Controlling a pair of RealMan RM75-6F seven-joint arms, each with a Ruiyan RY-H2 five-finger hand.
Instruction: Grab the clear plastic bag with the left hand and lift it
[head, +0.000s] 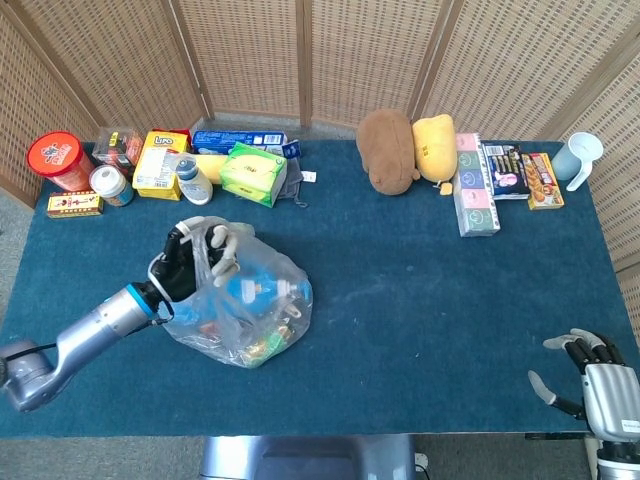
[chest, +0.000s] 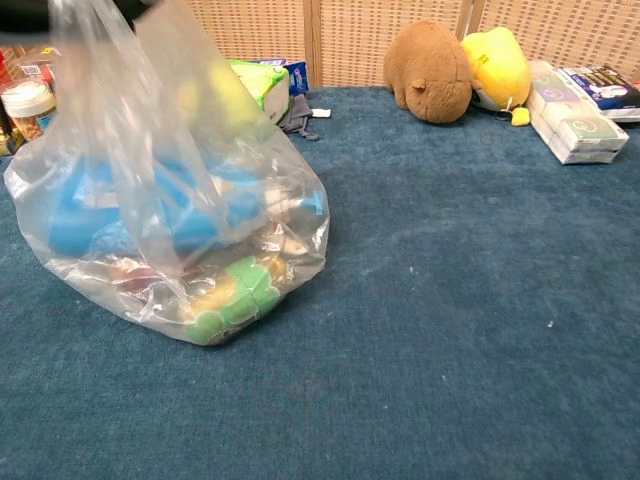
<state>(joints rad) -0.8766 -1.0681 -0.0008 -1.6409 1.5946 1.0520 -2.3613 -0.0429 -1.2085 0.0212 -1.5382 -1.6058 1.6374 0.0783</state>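
Note:
The clear plastic bag holds a blue bottle and green and yellow items and stands on the blue table, left of centre. My left hand is at the bag's upper left, gripping its gathered top, with pale fingertips hooked through the plastic. In the chest view the bag is drawn up taut, and its top runs out of the frame where the hand is cut off. The bag's bottom still looks to be touching the cloth. My right hand hangs off the table's near right corner, fingers apart and holding nothing.
Along the far edge stand a red tub, a yellow box, a green tissue pack, brown and yellow plush toys, flat boxes and a cup. Wicker screens stand behind.

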